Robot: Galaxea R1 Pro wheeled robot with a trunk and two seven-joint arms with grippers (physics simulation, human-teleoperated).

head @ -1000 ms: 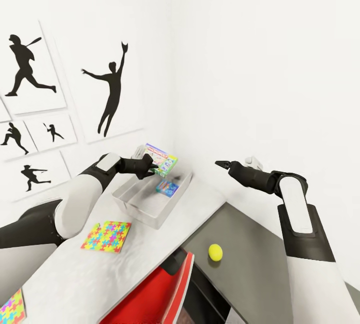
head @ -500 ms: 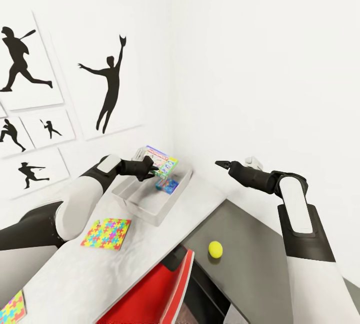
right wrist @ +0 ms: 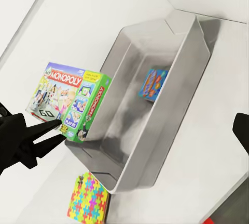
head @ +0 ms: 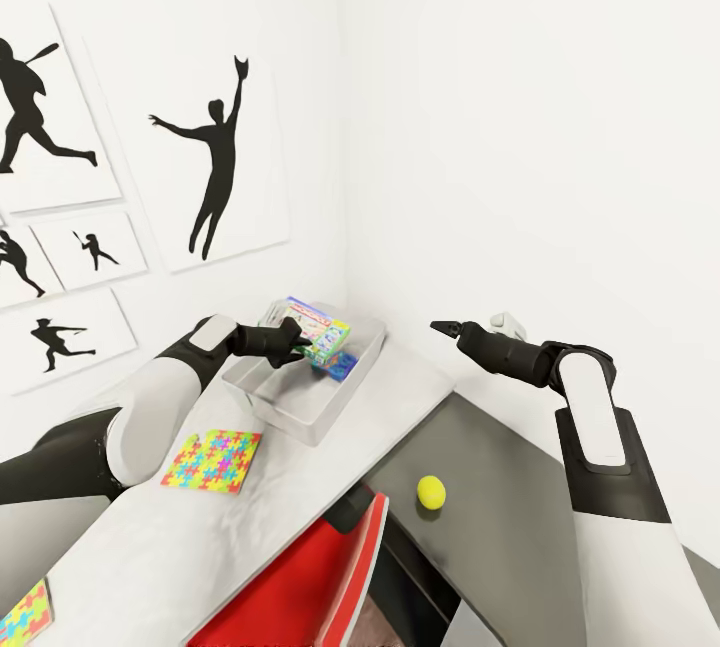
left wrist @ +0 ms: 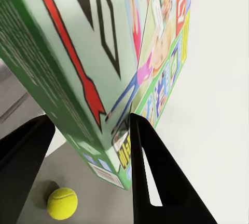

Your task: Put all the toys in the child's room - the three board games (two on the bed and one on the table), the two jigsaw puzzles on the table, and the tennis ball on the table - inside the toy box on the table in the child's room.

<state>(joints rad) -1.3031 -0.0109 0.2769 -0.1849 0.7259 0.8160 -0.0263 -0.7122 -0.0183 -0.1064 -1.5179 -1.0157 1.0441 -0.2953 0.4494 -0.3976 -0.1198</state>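
Green-edged game box [head: 318, 334], pinched at one edge by the left gripper's [head: 296, 341] jaws, held tilted over the toy box [head: 300, 409] on the pale surface [head: 300, 487]. Blue game [right wrist: 152, 83] inside the toy box. Ball [head: 431, 492] on the dark section. Right gripper [head: 446, 329] raised; jaw state indeterminable.

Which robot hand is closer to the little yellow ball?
The right gripper looks closer, hanging above the tennis ball on the dark table section. The left gripper is farther off, over the toy box, shut on a board game.
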